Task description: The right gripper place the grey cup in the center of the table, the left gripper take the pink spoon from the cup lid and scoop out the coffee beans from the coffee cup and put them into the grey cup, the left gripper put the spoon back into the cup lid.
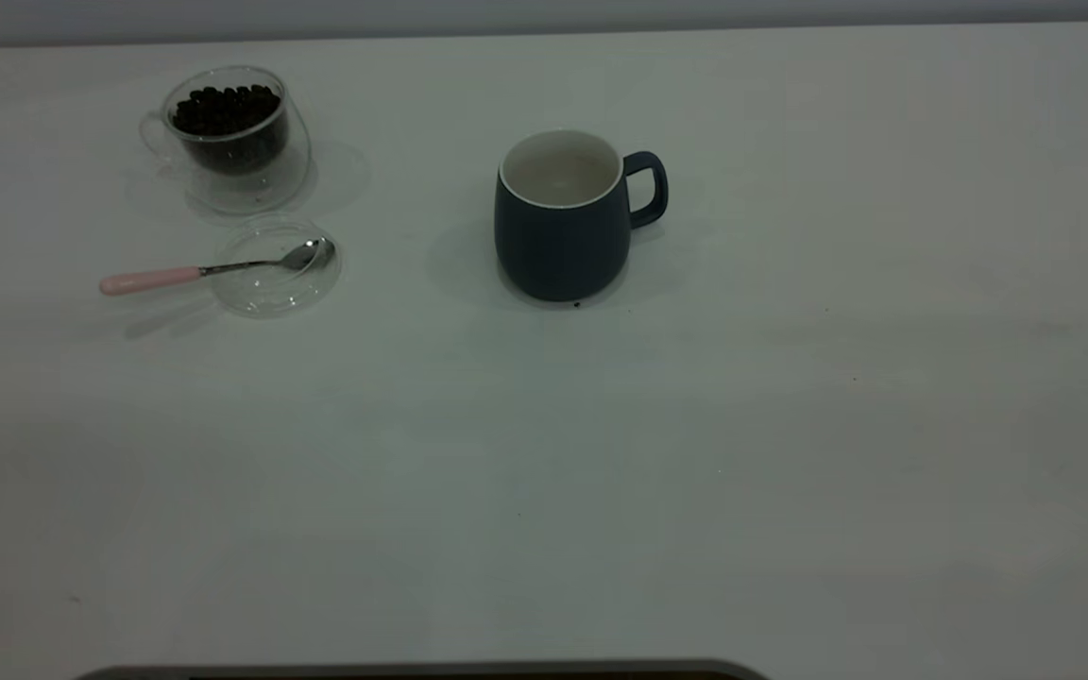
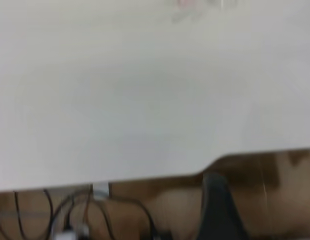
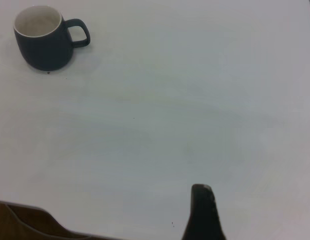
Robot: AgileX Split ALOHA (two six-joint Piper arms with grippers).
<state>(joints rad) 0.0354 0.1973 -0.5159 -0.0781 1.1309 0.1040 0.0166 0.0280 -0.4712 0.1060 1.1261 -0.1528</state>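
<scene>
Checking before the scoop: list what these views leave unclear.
- Left gripper: left wrist view, one dark finger only, cut off by the edge; open or shut unknown.
- Right gripper: right wrist view, likewise.
- Grey cup: exterior view, its wall hides the bottom.
- Pink spoon: left wrist view, blurred smear.

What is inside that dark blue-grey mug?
The grey cup shows only its white inside, with no beans visible; its very bottom is hidden by the near wall.

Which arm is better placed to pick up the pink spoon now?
Left. The pink spoon rests with its bowl in the cup lid on the table's left side, left of the grey cup.
</scene>
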